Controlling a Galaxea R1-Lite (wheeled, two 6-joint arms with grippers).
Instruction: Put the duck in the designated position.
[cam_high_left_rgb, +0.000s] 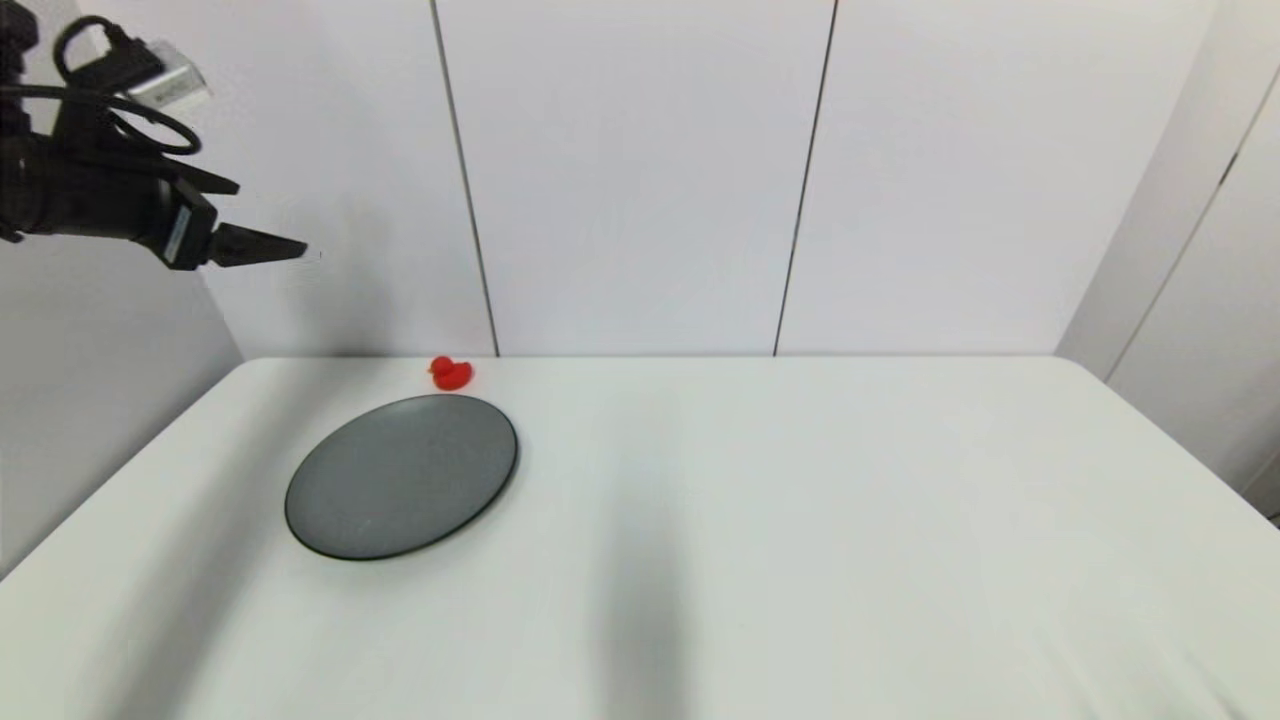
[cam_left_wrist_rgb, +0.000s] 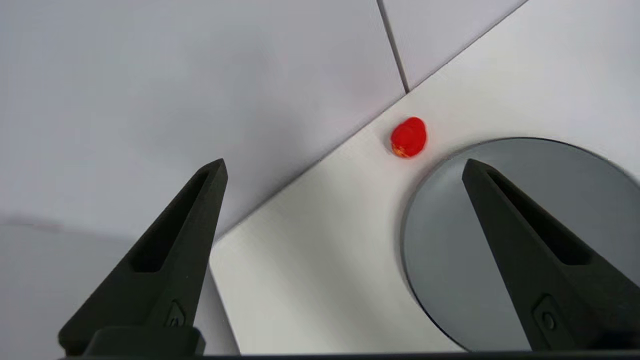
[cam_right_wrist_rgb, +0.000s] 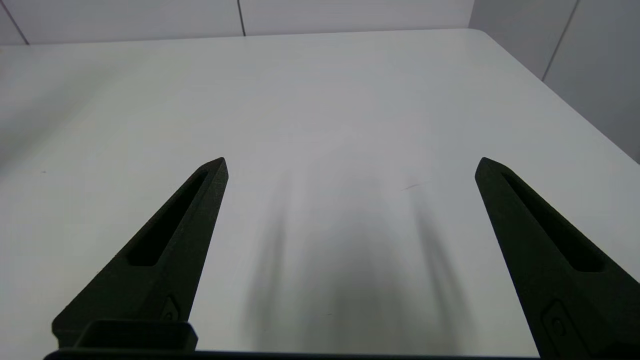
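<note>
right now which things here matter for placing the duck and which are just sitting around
Part of the job:
- small glossy red toy duck, on the table's far edge, just beyond the plate
- round dark grey plate, likely the target, bare
- left gripper, raised at the left, jaws open
- white table

Just there:
- right gripper, open over bare table
- white wall panels

You have 1 red duck on the table, and 1 grey plate there too. You can count 2 grippers: the left gripper in the head view, the right gripper only through its own wrist camera, each with 2 black fingers spread wide apart.
</note>
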